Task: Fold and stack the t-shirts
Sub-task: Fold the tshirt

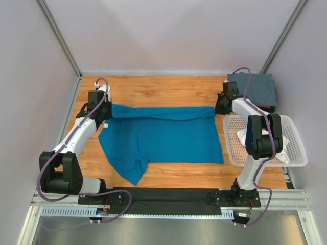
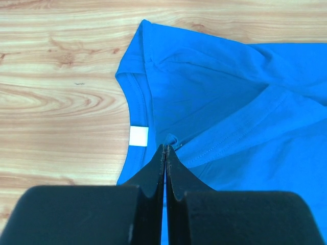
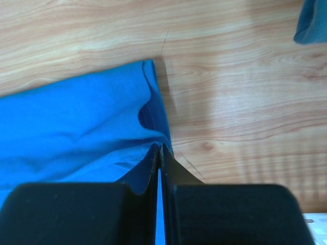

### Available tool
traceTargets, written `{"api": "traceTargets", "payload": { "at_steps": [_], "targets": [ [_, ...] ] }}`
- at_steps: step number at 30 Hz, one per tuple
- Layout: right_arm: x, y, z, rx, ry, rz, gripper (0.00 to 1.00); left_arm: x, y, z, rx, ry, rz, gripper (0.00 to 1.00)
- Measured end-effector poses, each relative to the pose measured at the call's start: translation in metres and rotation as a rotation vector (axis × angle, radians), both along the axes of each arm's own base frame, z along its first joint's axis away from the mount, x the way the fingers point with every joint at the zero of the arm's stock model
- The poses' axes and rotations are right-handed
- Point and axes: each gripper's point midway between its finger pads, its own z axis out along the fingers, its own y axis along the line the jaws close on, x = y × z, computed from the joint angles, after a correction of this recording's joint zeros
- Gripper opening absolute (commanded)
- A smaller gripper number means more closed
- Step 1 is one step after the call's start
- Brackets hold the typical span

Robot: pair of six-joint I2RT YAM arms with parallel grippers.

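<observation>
Teal shirt point(image 1: 168, 140) lies spread on the table point(image 1: 168, 89), left of the basket point(image 1: 236, 153), its right edge just beside the basket rim. One sleeve sticks out at the near corner farthest from the basket. The far edge forms a creased strip running away from the basket.

Left gripper point(image 1: 104, 113): at the end of that strip farthest from the basket. In the wrist view the left gripper point(image 2: 164, 148) has its fingers pressed together with teal cloth point(image 2: 230, 102) pinched between the tips. The pinch sits at the collar, next to a white label point(image 2: 138, 136).

Right gripper point(image 1: 220, 108): at the basket end of the strip, just beyond the basket's far-left corner. In the wrist view the right gripper point(image 3: 159, 147) has its fingers closed tight on the shirt's edge point(image 3: 76, 117), where the cloth buckles into a small loop.

Grey shirt point(image 1: 259, 88): folded, flat on the table beyond the basket's far side. One corner of it point(image 3: 311, 20) shows in the right wrist view.

White cloth point(image 1: 286, 145): inside the basket, in its middle, partly hidden by the right arm. I cannot tell its shape.
</observation>
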Motion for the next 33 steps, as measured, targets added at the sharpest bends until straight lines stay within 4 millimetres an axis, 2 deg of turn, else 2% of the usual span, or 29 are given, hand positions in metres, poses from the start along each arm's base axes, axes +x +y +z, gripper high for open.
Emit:
{"api": "traceTargets", "payload": {
  "at_steps": [17, 20, 21, 24, 26, 27, 29, 30, 32, 33],
  "targets": [
    [-0.014, 0.006, -0.004, -0.003, 0.064, 0.036, 0.01, -0.017, -0.008, -0.013, -0.028, 0.087, -0.041, 0.0],
    [-0.016, 0.006, -0.002, -0.005, 0.073, 0.039, 0.13, -0.02, -0.009, -0.015, -0.025, 0.102, -0.049, 0.0],
    [-0.016, 0.006, -0.001, -0.005, 0.074, 0.04, 0.23, -0.021, -0.009, -0.016, -0.024, 0.108, -0.051, 0.0],
    [-0.016, 0.006, 0.0, -0.009, 0.076, 0.047, 0.38, -0.027, -0.008, -0.019, -0.021, 0.132, -0.056, 0.01],
    [-0.015, 0.007, 0.001, -0.007, 0.073, 0.054, 0.42, -0.03, -0.008, -0.021, -0.02, 0.147, -0.059, 0.1],
    [-0.015, 0.008, 0.002, -0.006, 0.073, 0.057, 0.48, -0.031, -0.009, -0.021, -0.02, 0.156, -0.062, 0.25],
    [-0.014, 0.01, 0.005, -0.004, 0.072, 0.064, 0.52, -0.033, -0.01, -0.016, -0.022, 0.164, -0.07, 0.47],
    [-0.013, 0.01, 0.008, -0.003, 0.069, 0.066, 0.55, -0.032, -0.011, -0.012, -0.023, 0.159, -0.08, 0.71],
    [-0.009, 0.012, 0.016, 0.0, 0.058, 0.073, 0.57, -0.029, -0.013, 0.001, -0.031, 0.126, -0.085, 0.83],
    [-0.005, 0.014, 0.022, 0.002, 0.046, 0.076, 0.59, -0.028, -0.013, 0.009, -0.036, 0.105, -0.082, 0.95]
  ]
}}
